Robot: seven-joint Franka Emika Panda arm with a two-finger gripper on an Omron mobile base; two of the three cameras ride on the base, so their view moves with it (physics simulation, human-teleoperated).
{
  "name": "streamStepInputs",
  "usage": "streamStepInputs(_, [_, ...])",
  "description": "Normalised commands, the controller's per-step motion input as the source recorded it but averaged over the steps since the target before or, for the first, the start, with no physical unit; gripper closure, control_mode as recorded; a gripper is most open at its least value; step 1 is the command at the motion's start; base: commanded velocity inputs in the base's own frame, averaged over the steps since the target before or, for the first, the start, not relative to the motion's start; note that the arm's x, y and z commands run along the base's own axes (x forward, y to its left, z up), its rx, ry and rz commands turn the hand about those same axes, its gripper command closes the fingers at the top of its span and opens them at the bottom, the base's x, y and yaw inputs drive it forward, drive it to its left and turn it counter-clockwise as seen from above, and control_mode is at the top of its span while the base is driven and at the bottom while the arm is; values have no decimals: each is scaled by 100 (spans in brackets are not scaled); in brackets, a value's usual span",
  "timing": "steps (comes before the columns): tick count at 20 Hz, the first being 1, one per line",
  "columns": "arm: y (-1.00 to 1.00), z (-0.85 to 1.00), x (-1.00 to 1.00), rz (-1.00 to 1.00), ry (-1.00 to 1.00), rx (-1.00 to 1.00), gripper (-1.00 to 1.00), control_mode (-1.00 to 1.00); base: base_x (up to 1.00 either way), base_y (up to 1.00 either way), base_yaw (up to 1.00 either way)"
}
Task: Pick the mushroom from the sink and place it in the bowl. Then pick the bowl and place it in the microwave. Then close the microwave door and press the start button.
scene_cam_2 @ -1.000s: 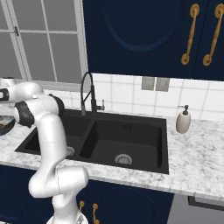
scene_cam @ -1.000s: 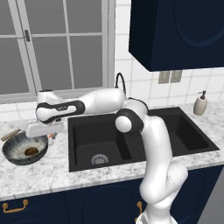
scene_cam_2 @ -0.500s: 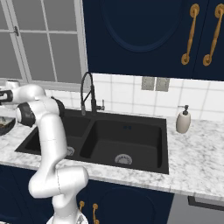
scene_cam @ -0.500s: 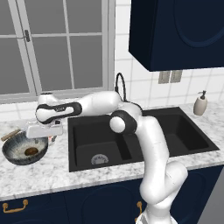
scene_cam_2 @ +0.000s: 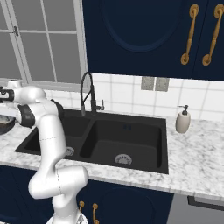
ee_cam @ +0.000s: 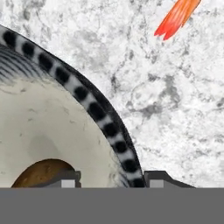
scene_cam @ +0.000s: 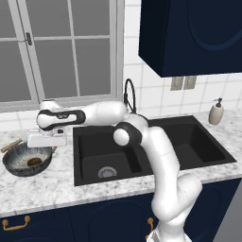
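The bowl (scene_cam: 14, 166) stands on the marble counter left of the sink (scene_cam: 142, 142), dark and streaked outside, pale inside (ee_cam: 43, 109). The brown mushroom (scene_cam: 33, 162) lies in it and shows at the bottom of the hand view (ee_cam: 39, 173). My gripper (scene_cam: 46, 146) hangs over the bowl's right edge. In the hand view the gripper (ee_cam: 112, 179) straddles the spotted rim (ee_cam: 83, 94), one fingertip (ee_cam: 65, 178) inside the bowl and the other outside. The jaws stand apart, with a gap on the inner side. The microwave is out of view.
An orange carrot-like piece (ee_cam: 177, 17) lies on the counter beyond the bowl. The black faucet (scene_cam: 128, 94) rises behind the sink's left basin. A soap dispenser (scene_cam: 216, 112) stands at the far right. A window runs behind the counter.
The hand has stayed over the bowl's right rim. The arm's elbow has drifted slightly left and lower.
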Motion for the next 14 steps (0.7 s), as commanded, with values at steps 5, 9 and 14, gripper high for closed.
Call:
streamStepInputs(5, [0, -10, -2, -3, 3, 0, 100, -100, 0, 0, 0])
streamStepInputs(9, [-2, 2, -27, -6, 0, 0, 100, -100, 0, 0, 0])
streamStepInputs(14, [-38, 37, -54, -8, -10, 0, 100, -100, 0, 0, 0])
